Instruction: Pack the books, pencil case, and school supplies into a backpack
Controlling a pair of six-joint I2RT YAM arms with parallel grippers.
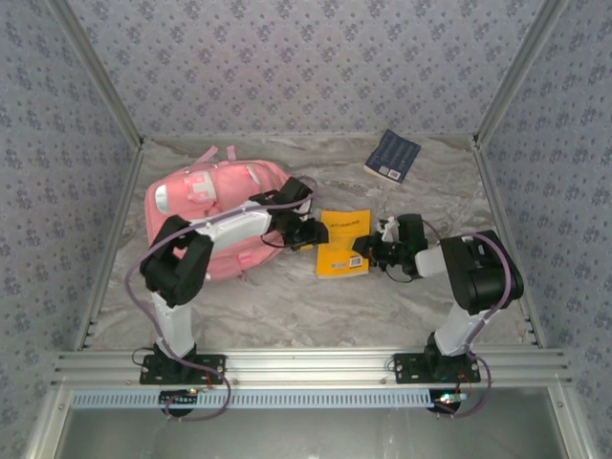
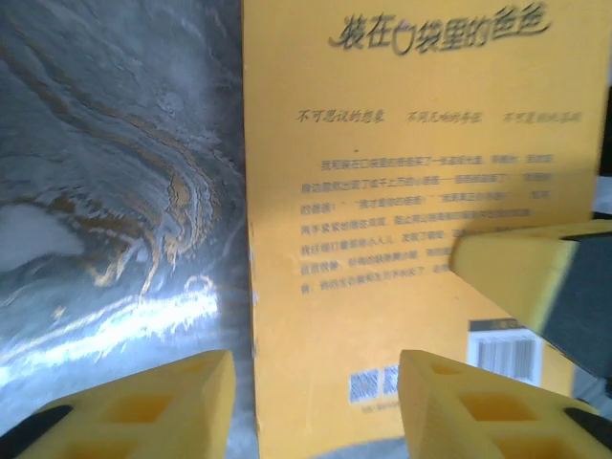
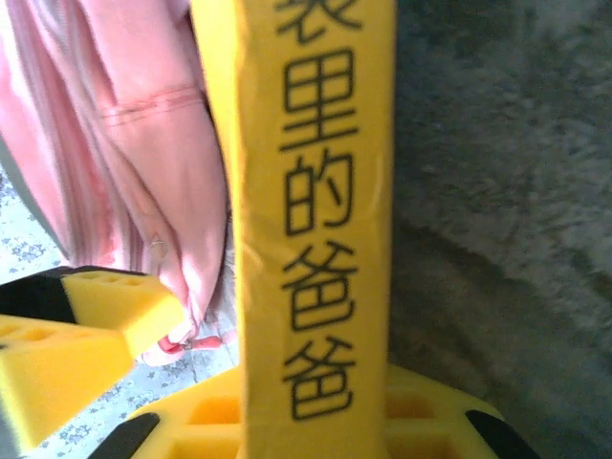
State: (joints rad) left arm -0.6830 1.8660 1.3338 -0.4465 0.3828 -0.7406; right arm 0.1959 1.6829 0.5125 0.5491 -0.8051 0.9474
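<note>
Left end effector (image 1: 312, 232) spread beside backpack (image 1: 206, 196); right end effector (image 1: 363, 247) pinches yellow book (image 1: 342, 234).

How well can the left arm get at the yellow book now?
Probably yes: the left tool is open, and the left edge of the yellow book lies between its fingers. The right tool is at the opposite edge and does not block it.

pink backpack (image 1: 191, 203), yellow book (image 1: 342, 239), navy book (image 1: 393, 156), grey marbled table (image 1: 287, 306)
</note>
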